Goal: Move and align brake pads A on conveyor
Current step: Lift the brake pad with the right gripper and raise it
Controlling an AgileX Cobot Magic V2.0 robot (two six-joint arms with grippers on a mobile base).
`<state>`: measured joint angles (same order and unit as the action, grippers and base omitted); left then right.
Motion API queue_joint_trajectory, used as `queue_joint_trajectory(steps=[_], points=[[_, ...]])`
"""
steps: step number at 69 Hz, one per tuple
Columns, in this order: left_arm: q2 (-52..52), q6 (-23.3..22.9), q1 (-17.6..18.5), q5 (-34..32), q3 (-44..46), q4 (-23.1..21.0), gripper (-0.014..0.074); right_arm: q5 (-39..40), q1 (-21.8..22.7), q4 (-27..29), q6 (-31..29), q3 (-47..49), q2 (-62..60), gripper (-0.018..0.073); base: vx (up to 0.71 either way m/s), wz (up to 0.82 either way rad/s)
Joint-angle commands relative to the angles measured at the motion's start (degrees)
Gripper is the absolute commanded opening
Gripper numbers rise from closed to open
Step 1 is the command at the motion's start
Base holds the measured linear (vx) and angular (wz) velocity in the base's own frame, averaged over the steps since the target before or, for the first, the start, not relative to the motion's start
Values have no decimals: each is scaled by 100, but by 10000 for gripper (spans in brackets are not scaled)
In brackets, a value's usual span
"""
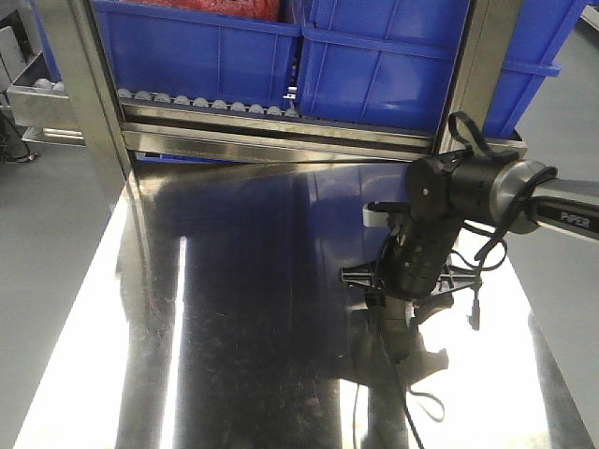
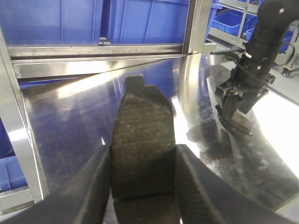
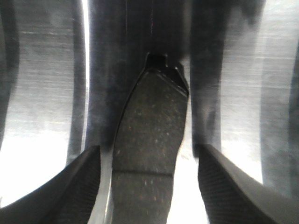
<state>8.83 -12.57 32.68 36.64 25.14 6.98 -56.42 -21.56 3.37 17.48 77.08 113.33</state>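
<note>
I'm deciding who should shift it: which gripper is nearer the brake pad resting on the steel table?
Right. The right gripper is open around that brake pad. The left gripper is off across the steel table, shut on a second pad.

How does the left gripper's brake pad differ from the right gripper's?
The left pad is clamped: the left gripper presses both its sides. The right pad sits loose, with gaps to the open right gripper on either side. The left pad looks blurred and mostly smooth; the right pad blurred and speckled. Both are dark curved oblongs with a notched tab, over the steel table.
</note>
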Motion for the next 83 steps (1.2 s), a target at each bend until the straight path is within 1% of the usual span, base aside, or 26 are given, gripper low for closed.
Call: queue_joint_trajectory(steps=[1,7,13,18,19,22,24,27,28,29,40,49,59,71,76,83], points=[[69,7,16,-560,165,-3,-6,-17,9,35,-113,143,-120,433,0,0],[69,7,16,-560,165,-3,-6,-2,9,28,-113,143,-53,425,0,0],[69,7,16,-560,165,-3,-6,71,9,1,-113,143,-53,374,0,0],[69,7,16,-560,165,-3,-6,76,9,1,-113,143,-53,280,0,0],[69,7,16,-560,165,-3,-6,76,9,1,-113,143,-53,244,0,0],[69,7,16,-560,165,-3,-6,77,9,1,-125,143,-53,180,0,0],[69,7,16,-560,165,-3,-6,77,9,8,-130,143,-53,111,0,0],[69,7,16,-560,165,-3,-6,72,9,8,-169,143,-62,30,0,0],[69,7,16,-560,165,-3,-6,71,9,8,-180,143,-69,17,0,0],[69,7,16,-560,165,-3,-6,60,9,8,-186,143,-68,-19,0,0],[69,7,16,-560,165,-3,-6,-151,24,6,-398,143,-175,-10,0,0],[69,7,16,-560,165,-3,-6,-20,105,25,-454,-23,-511,-8,0,0],[69,7,16,-560,165,-3,-6,193,496,11,-641,-466,-1022,-5,0,0],[69,7,16,-560,165,-3,-6,429,1074,-37,-1283,-1105,-1840,-5,0,0],[69,7,16,-560,165,-3,-6,599,1190,-53,-1558,-1385,-2271,-5,0,0],[69,7,16,-560,165,-3,-6,1098,1278,-54,-1581,-1841,-3071,-5,0,0]])
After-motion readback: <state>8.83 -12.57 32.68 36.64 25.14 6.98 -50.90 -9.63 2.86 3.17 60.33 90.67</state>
